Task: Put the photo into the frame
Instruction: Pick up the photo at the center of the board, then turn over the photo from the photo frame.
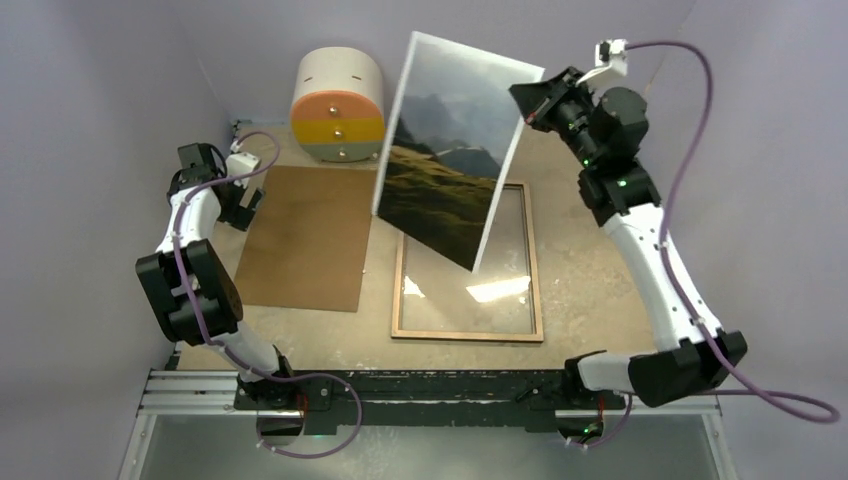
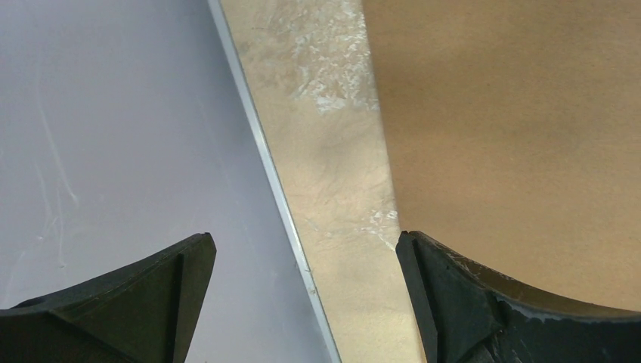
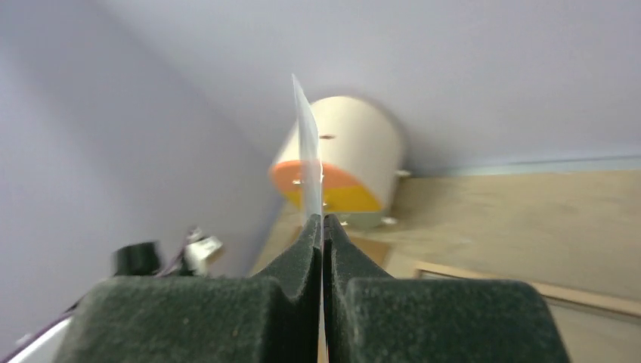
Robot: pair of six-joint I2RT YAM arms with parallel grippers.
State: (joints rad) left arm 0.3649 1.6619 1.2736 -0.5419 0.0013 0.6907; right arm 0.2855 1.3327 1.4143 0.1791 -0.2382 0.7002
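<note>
While the right tool (image 3: pixel 323 227) pinches the photo (image 1: pixel 450 150) by its upper right edge, jaws pressed flat on the thin sheet, the glossy rectangle hangs tilted in the air above the frame (image 1: pixel 536 290). The frame lies flat on the tan surface (image 1: pixel 590 270), its pale wood rim up and its glass catching light. The left tool (image 2: pixel 304 242) gapes wide and holds nothing, at the edge of a smooth brown board (image 1: pixel 310 235).

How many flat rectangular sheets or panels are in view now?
3: the glossy landscape photo, pinched aloft by the right gripper; the wood-edged glass frame, flat below it; the plain brown board, left of the frame.
</note>
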